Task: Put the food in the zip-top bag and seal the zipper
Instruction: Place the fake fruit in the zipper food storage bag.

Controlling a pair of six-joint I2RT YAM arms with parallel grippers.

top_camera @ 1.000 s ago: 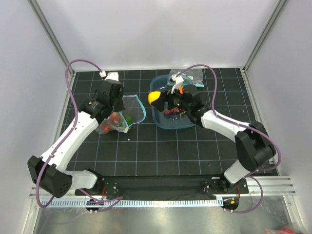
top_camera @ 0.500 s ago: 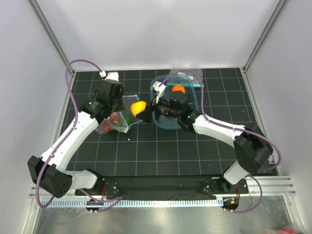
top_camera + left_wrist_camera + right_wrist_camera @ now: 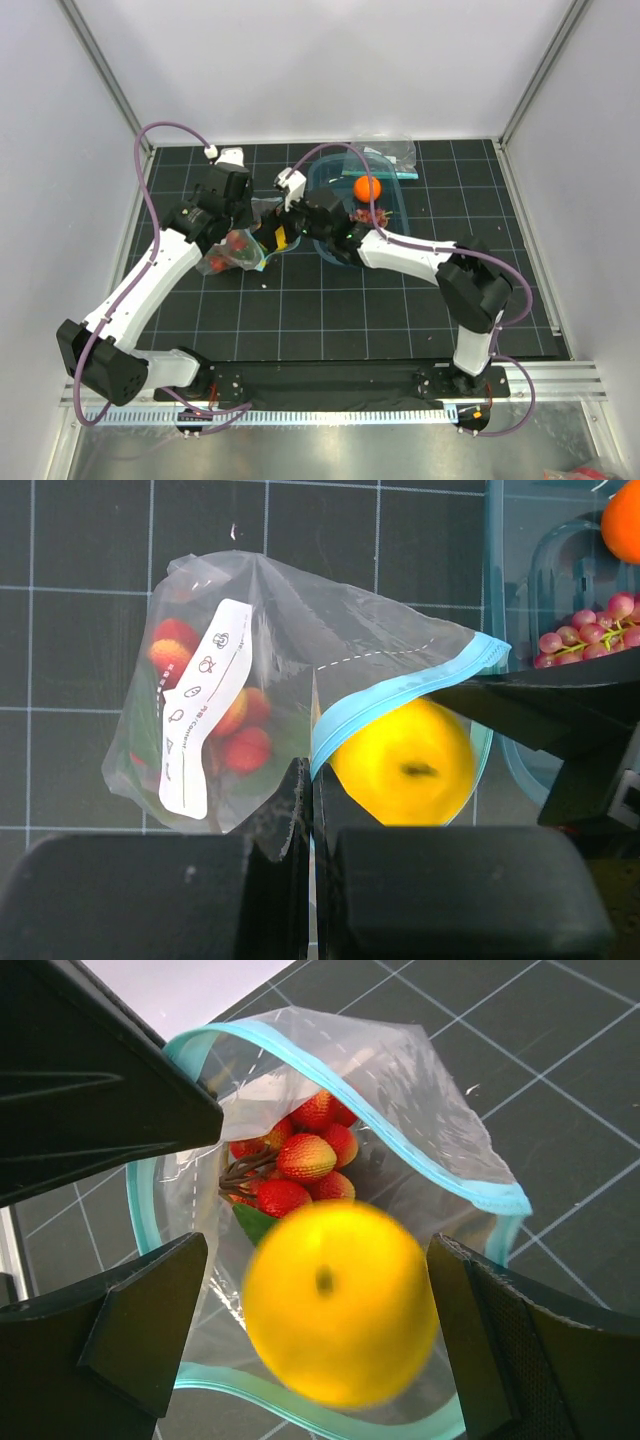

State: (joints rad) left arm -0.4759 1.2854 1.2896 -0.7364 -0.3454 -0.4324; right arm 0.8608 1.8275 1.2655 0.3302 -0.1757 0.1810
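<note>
The zip-top bag (image 3: 238,250) lies left of centre with its mouth held open. It holds several red lychees (image 3: 305,1155) and a green piece (image 3: 256,1223). My left gripper (image 3: 312,780) is shut on the bag's edge beside the teal zipper (image 3: 400,685). My right gripper (image 3: 318,1300) is open at the bag's mouth. The yellow lemon (image 3: 340,1302) is blurred between its fingers, with a gap on each side, inside the zipper loop. The lemon also shows in the left wrist view (image 3: 403,760). The orange (image 3: 367,187) and the grape bunch (image 3: 590,630) lie in the tub.
The teal translucent tub (image 3: 338,253) stands just right of the bag, under my right arm. A smaller clear bag (image 3: 388,153) lies behind it at the back. White walls close in the black grid mat on three sides.
My right gripper has carried the lemon left from over the tub to the bag's mouth and has opened. My left arm has kept its hold on the bag.
</note>
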